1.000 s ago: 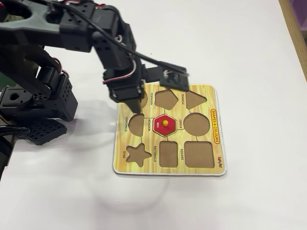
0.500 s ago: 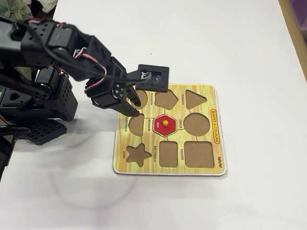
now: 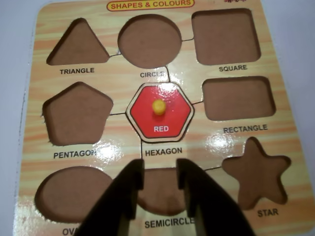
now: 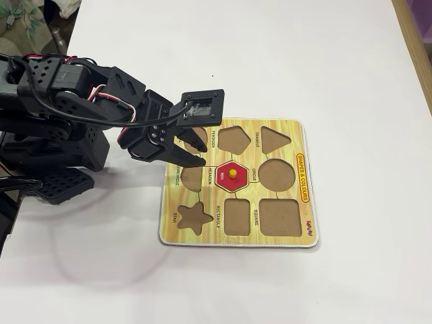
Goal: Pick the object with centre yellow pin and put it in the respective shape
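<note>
Red hexagon piece (image 3: 159, 116) lies flat, knob (image 3: 158, 106) up.

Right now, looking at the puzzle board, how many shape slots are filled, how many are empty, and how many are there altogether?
Filled slots: 1, the red hexagon piece seated in the centre of the puzzle board.
Empty slots: 8 (triangle, circle, square, pentagon, rectangle, oval, semicircle, star).
Total slots: 9.

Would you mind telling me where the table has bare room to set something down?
Bare white table lies beyond the puzzle board, on its right, and in front of it. The left is crowded by the arm, with the end effector over the board's edge.
</note>
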You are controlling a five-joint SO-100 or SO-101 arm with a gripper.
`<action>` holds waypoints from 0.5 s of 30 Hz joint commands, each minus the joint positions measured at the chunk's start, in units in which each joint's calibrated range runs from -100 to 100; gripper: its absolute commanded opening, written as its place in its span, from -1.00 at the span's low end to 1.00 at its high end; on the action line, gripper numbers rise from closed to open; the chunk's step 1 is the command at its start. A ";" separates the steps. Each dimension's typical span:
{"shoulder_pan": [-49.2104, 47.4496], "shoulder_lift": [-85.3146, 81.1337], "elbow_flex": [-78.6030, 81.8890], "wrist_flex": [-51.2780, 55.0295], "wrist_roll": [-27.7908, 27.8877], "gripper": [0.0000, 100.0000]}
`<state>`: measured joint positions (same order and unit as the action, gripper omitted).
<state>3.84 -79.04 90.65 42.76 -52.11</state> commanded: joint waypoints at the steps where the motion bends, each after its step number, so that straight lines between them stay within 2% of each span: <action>1: 0.75 -1.88 2.34 -2.05 -0.20 -0.84; 4: 0.66 -3.81 7.01 -4.30 -0.20 -0.84; 6: 0.95 -5.65 8.81 -2.22 0.01 -0.84; 15: 1.24 -10.33 8.81 19.38 -0.09 -0.84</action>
<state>4.96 -88.49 98.92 55.78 -52.11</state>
